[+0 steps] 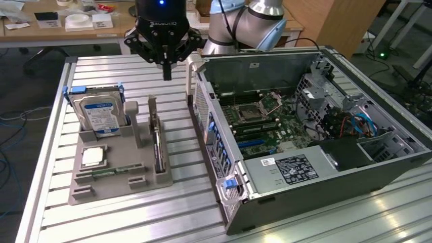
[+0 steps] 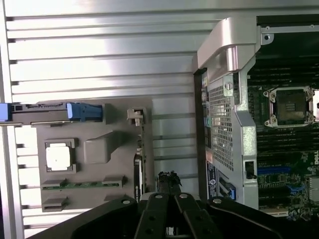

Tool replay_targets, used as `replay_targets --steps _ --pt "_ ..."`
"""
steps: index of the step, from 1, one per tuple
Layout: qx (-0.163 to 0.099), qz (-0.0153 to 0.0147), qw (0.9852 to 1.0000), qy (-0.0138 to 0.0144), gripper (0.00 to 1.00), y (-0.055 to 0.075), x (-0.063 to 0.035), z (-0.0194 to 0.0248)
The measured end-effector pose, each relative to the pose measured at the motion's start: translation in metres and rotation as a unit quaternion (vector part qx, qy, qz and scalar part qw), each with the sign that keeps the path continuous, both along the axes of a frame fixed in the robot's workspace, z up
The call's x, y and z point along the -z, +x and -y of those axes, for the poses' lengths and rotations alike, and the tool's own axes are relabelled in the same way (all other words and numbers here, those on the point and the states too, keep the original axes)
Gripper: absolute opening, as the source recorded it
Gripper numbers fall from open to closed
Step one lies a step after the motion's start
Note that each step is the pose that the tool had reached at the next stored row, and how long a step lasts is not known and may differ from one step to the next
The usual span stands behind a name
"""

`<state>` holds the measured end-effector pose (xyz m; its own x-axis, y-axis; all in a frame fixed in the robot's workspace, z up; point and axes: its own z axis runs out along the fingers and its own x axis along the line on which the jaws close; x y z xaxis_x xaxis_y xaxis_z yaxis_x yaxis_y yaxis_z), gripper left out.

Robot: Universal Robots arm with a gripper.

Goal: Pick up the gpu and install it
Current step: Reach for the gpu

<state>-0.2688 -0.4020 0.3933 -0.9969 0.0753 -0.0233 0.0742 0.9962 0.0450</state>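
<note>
The gpu (image 1: 157,144) stands on its long edge in a slot of a grey holder (image 1: 111,190), on the side of the holder nearest the computer case (image 1: 317,167). Its silver bracket (image 1: 153,108) points upward at the far end of the card. In the wrist view the gpu (image 2: 139,169) appears edge-on as a thin dark strip running along the holder (image 2: 94,149), with the bracket (image 2: 135,115) at one end.

The holder also carries:
- a hard drive (image 1: 100,115) with a blue-white label, upright in a blue-edged frame;
- a square processor chip (image 1: 92,157), lying flat;
- a narrow green memory stick (image 1: 111,172), lying flat in its groove.

The gripper (image 1: 167,76) hangs above the tabletop (image 1: 189,217), beside the gpu and clear of it. The fingers (image 1: 167,68) are pressed together and hold nothing. In the wrist view the gripper (image 2: 169,181) sits over the gap between holder and case, just beside the edge of the gpu.

The case lies on its side with the side panel off, at the exterior view's right of the holder. Inside it, the motherboard (image 1: 270,126) is exposed, with an empty processor socket (image 1: 260,107).
</note>
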Motion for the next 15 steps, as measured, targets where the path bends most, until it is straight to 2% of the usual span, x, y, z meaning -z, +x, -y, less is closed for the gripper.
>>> replay_targets --steps 15 --pt "0.000 0.0000 1.0000 0.0000 0.11 -0.037 0.0000 0.0023"
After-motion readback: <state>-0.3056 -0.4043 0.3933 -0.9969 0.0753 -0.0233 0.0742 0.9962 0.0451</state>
